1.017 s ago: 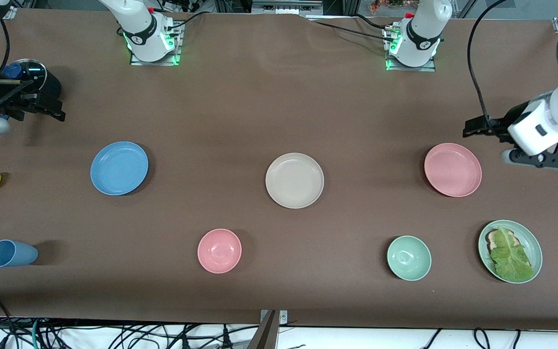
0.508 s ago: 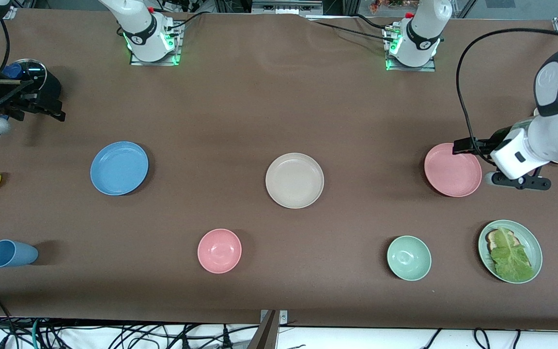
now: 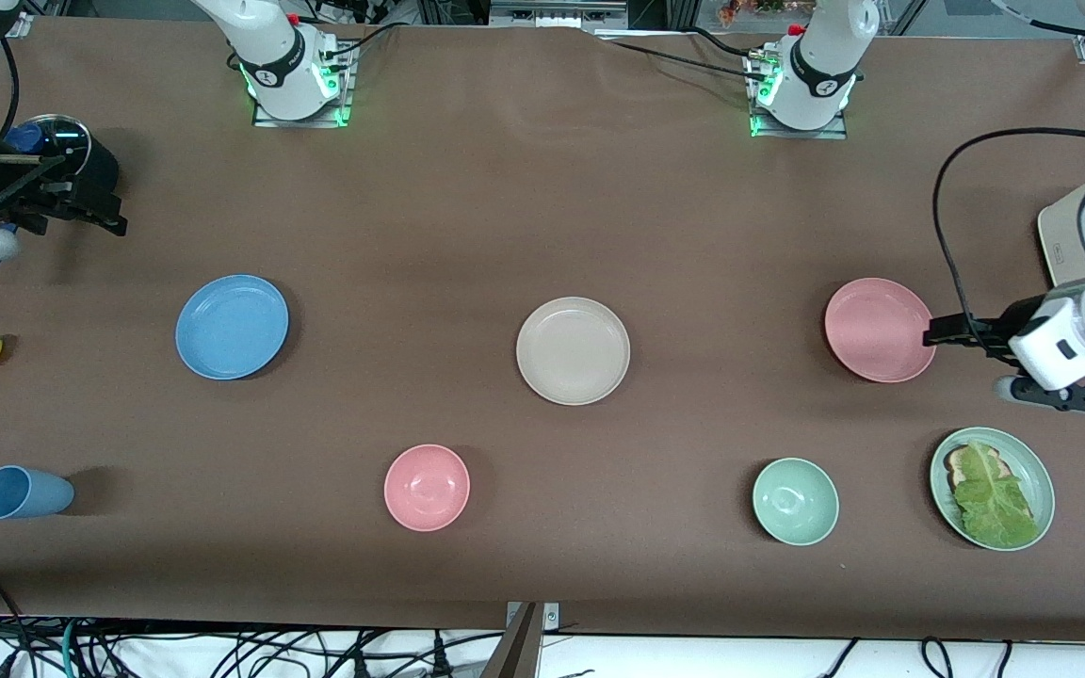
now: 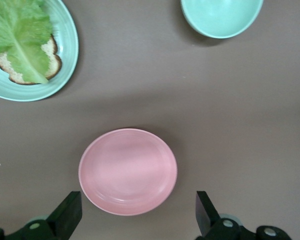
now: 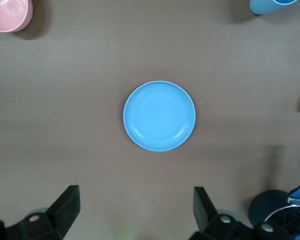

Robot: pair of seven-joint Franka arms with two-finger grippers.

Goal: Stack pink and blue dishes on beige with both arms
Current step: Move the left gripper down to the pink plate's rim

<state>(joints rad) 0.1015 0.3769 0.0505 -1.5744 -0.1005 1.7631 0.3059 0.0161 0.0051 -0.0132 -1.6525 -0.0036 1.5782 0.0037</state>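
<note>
Now, the left arm lines up on its plate while the right stays still, nothing yet grasped.

Best done by bringing the left gripper (image 3: 940, 332), fingers spread wide and holding nothing, down so one finger slips under the low rim of the pink plate (image 3: 880, 330) (a shallow rim gives little to pinch, so a slight tilt should help). That gripper sits at the plate's edge toward the left arm's end of the table; its wrist view shows the plate centred between the fingers. The right gripper (image 3: 90, 212), likewise spread and empty, hangs farther from the front camera than the blue plate (image 3: 232, 327), well apart. The beige plate (image 3: 573, 350) lies bare between the two.
</note>
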